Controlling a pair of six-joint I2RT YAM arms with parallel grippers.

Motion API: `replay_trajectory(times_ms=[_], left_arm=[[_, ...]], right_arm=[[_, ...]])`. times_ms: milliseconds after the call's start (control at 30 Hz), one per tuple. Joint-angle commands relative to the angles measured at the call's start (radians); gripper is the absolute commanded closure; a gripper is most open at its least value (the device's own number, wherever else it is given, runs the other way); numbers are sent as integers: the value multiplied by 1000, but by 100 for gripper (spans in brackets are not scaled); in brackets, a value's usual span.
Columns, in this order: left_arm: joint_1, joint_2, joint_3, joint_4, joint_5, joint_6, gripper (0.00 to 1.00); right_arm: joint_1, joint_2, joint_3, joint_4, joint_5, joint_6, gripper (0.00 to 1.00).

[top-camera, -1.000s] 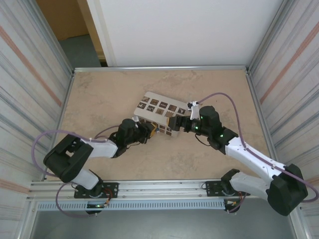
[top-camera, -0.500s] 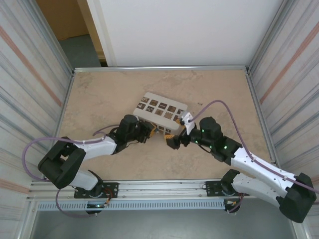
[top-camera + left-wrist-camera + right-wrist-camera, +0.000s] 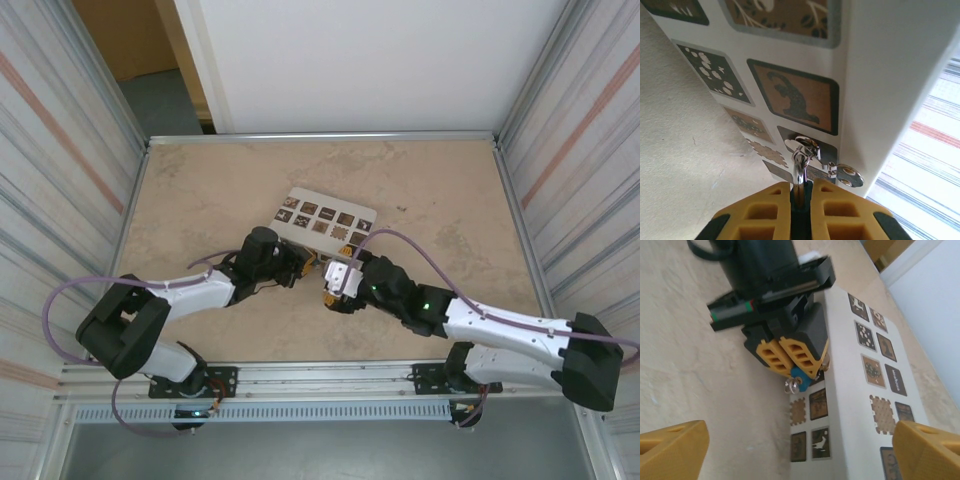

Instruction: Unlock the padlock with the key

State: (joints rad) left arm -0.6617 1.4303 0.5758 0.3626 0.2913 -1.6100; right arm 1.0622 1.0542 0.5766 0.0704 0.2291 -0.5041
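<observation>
Top: left claw [image 3: 300, 262] noted at the 7 o'clock corner of the box [image 3: 325, 215], right claw [image 3: 335, 285] at 6

Left wrist: shackle [image 3: 800, 162] seen at 12 o'clock, rising from closed pads [image 3: 760, 215]

Right wrist: padlock [image 3: 800, 375] clamped in left claw; right claw spread wide. Judged light, rigid, slick; best held by the body

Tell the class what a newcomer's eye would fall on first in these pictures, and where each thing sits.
A white box with dark patterned squares lies in the middle of the table. At its near edge the left gripper is shut on a tiny blue padlock, right against the box. The right gripper faces it, yellow fingers spread wide, holding nothing.
</observation>
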Motion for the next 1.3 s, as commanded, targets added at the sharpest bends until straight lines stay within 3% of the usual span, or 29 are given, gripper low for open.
replay_trajectory(times_ms=[0,600,1067,1267], left_arm=[[-7,-39,41,21,21,-14,100],[-6,-54,18,37,12,-14,100],[-6,-59,7,47,14,-15,100],[-7,-57,6,51,15,-19,100]], right_arm=[[11,46,-11,93,114,-126,13],[9,346,50,303,87,-168,68],[-12,381,66,324,91,-151,85],[-12,398,66,334,100,-140,86]])
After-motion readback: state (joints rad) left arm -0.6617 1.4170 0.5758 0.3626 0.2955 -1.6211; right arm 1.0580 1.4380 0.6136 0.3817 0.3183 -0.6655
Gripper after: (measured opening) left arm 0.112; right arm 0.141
